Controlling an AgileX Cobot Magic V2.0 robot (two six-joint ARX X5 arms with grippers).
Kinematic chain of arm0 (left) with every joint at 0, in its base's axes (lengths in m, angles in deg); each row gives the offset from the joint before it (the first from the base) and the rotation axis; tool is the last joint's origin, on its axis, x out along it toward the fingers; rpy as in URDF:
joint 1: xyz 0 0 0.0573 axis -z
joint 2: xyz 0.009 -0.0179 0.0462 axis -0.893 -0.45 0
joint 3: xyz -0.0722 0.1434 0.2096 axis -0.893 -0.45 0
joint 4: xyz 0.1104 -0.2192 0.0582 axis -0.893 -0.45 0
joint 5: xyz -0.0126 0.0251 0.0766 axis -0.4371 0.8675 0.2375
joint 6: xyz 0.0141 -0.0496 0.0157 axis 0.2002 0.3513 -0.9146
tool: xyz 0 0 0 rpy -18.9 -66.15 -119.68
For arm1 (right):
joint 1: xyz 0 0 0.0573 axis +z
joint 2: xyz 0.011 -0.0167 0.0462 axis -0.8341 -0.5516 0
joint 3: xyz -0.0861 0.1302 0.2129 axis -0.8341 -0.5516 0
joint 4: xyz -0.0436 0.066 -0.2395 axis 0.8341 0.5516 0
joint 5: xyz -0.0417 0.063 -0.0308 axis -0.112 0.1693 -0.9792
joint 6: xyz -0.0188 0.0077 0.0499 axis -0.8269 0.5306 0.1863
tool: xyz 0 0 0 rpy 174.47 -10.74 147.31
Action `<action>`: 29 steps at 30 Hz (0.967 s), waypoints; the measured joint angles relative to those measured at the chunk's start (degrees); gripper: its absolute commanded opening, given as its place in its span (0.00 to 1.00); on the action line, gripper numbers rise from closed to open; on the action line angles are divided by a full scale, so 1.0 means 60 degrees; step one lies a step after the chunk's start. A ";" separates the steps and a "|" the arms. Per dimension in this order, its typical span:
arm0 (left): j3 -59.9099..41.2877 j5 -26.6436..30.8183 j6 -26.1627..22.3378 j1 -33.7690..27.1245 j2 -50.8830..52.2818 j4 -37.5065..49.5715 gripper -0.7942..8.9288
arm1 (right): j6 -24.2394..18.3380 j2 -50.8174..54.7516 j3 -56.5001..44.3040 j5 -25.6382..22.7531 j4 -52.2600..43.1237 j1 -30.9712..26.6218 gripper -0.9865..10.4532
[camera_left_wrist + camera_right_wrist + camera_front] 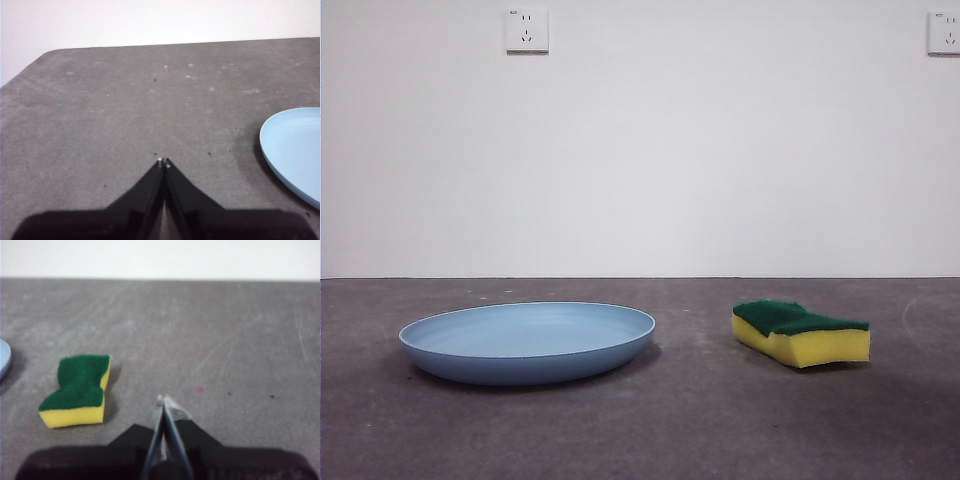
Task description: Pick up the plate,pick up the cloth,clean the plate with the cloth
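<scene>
The light-blue plate [527,340] lies flat on the grey table [670,430], untouched, with the yellow sponge with green scouring top [800,333] well apart from it, green side up. None of the 3 steps is done: lifting both and wiping all remain. The left gripper [163,161] has its fingers clenched on nothing, the plate just off to one side. The right gripper [164,400], likewise pressed together and empty, has the sponge near its tips.

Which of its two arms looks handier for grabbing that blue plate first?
The left. The plate shows close beside the left gripper, while the right gripper sits near the sponge with only a sliver of plate in view. Both grippers are shut and hold nothing.
</scene>
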 measured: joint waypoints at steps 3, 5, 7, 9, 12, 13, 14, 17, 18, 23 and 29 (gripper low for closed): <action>0.0000 0.0004 0.0000 0.0000 0.0000 0.0000 0.08 | 0.0022 0.0004 0.0000 0.0004 0.0000 0.0000 0.09; 0.0000 0.0000 0.0000 0.0000 0.0000 0.0000 0.08 | 0.0025 0.0004 0.0000 0.0004 0.0000 0.0000 0.09; 0.0000 0.0000 0.0000 0.0000 0.0000 0.0000 0.08 | 0.0025 0.0051 0.0000 0.0000 0.0000 0.0000 0.09; 0.0000 0.0000 0.0000 0.0000 0.0000 0.0000 0.08 | 0.0025 0.0120 0.0000 -0.0004 -0.0004 0.0000 0.09; 0.0000 0.0000 0.0000 0.0000 0.0000 0.0000 0.08 | 0.0025 0.0120 0.0000 -0.0004 -0.0004 0.0000 0.09; 0.0000 0.0000 0.0000 0.0000 0.0000 0.0000 0.08 | 0.0025 0.0113 0.0000 -0.0004 -0.0004 0.0000 0.09; 0.0000 0.0000 0.0000 0.0000 0.0000 0.0000 0.08 | 0.0025 0.0109 0.0000 -0.0004 -0.0004 0.0000 0.09; 0.0000 0.0000 0.0000 0.0000 0.0000 0.0000 0.08 | 0.0025 0.0109 0.0000 -0.0004 -0.0004 0.0000 0.09; 0.0000 0.0000 0.0000 0.0000 0.0000 0.0000 0.08 | 0.0025 0.0109 0.0000 -0.0004 -0.0004 0.0000 0.09; 0.0000 0.0000 0.0000 0.0000 0.0000 0.0000 0.08 | 0.0025 0.0106 0.0000 -0.0007 -0.0004 0.0000 0.09; 0.0000 0.0000 0.0000 0.0000 0.0000 0.0000 0.08 | 0.0025 0.0106 0.0000 -0.0007 -0.0004 0.0000 0.09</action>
